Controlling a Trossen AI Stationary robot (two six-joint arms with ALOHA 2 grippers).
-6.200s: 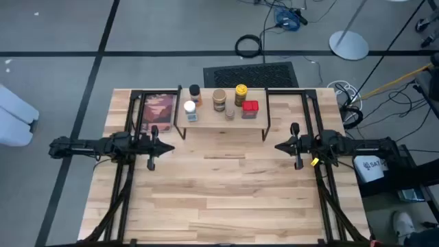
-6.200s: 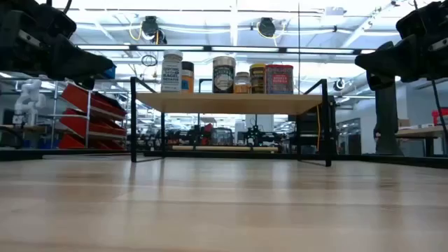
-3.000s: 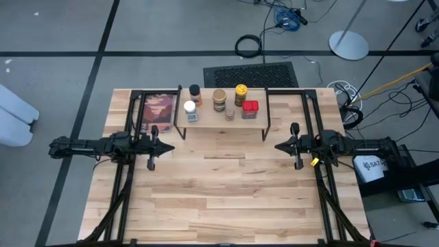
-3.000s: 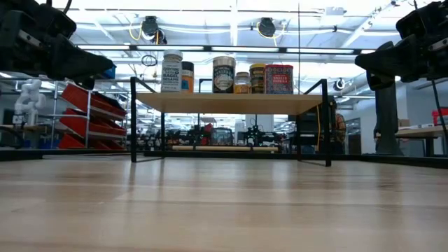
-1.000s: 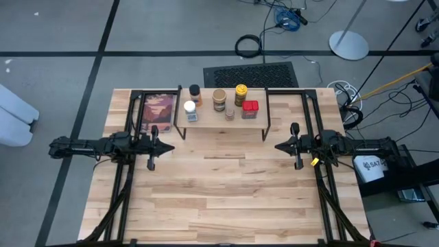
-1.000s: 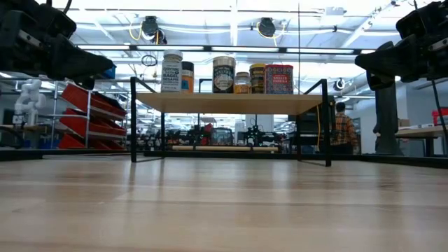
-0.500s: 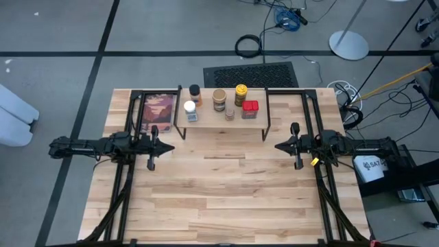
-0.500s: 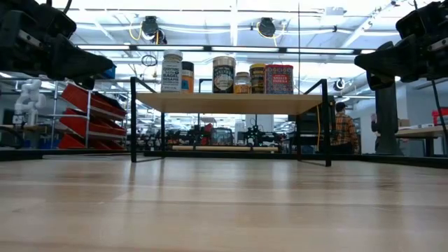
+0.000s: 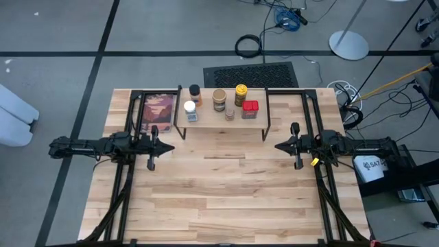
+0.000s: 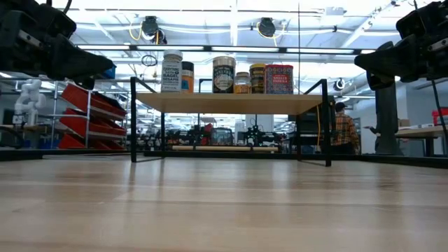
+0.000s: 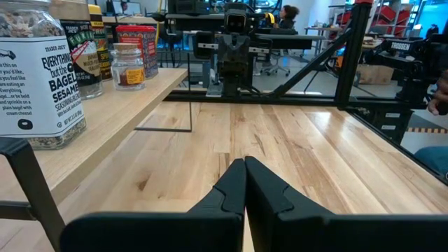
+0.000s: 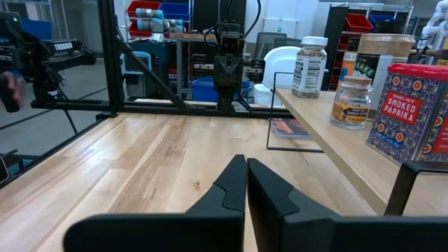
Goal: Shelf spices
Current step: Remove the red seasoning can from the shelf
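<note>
While spices (image 9: 219, 101) sit shelved, both closed end effectors hover well apart

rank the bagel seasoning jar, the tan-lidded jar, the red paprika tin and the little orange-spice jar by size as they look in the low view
1. Bagel seasoning jar, tallest.
2. Tan-lidded jar and red paprika tin: the jar stands slightly taller, the tin is about as wide, too alike to rank.
3. Little orange-spice jar, clearly smallest.
All sit on the shelf at similar distance.
</note>
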